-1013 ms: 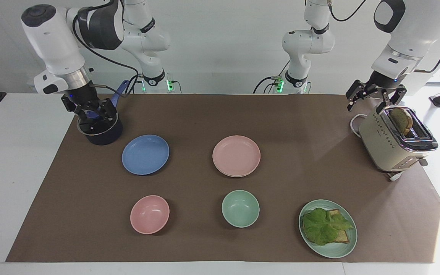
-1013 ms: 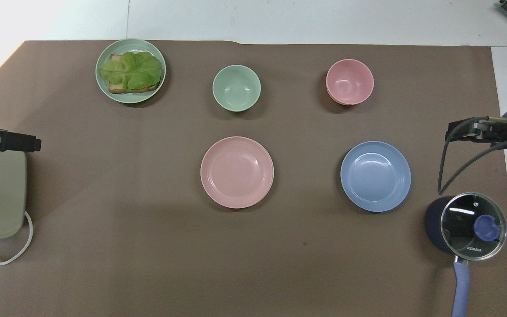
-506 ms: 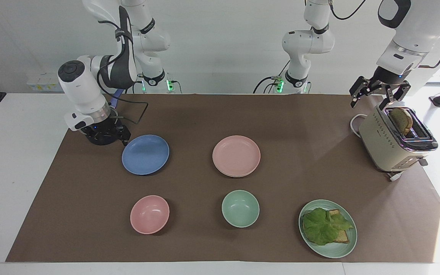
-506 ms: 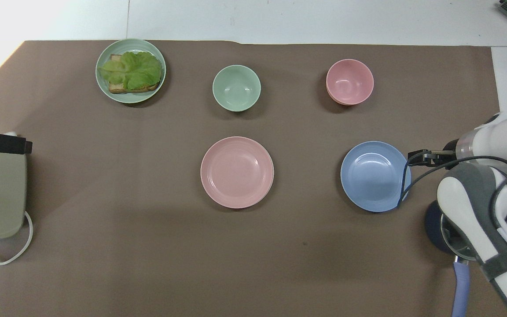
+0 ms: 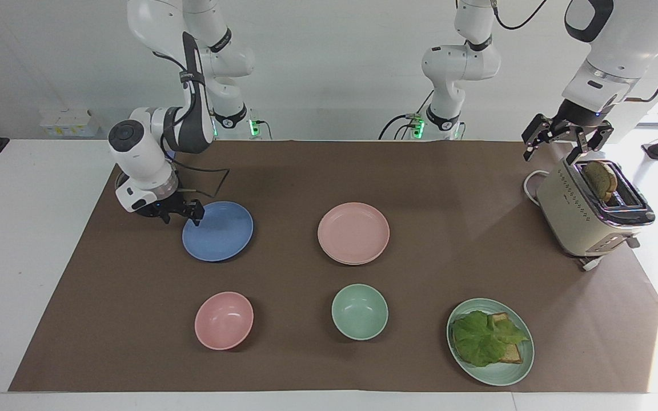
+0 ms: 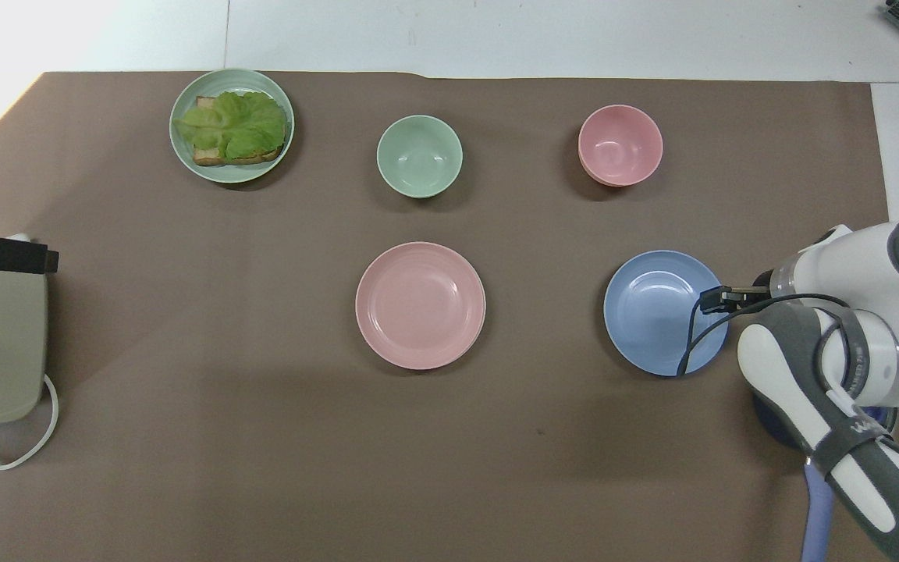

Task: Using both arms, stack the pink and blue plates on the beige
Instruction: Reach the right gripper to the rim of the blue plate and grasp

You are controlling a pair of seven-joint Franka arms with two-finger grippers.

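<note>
The right gripper (image 5: pixel 183 214), fingers unreadable, sits at the blue plate's (image 5: pixel 219 232) rim; the left gripper (image 5: pixel 563 140) hangs spread above the toaster (image 5: pixel 586 217); no lettering is legible.

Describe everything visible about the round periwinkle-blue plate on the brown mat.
The round periwinkle-blue plate is shallow and matte, plastic-looking, with a low raised rim and nothing in it. It lies flat on the brown mat, toward the right arm's end, level with the pink plate. The right gripper sits at its rim on the side nearer the robots; contact cannot be confirmed.
</note>
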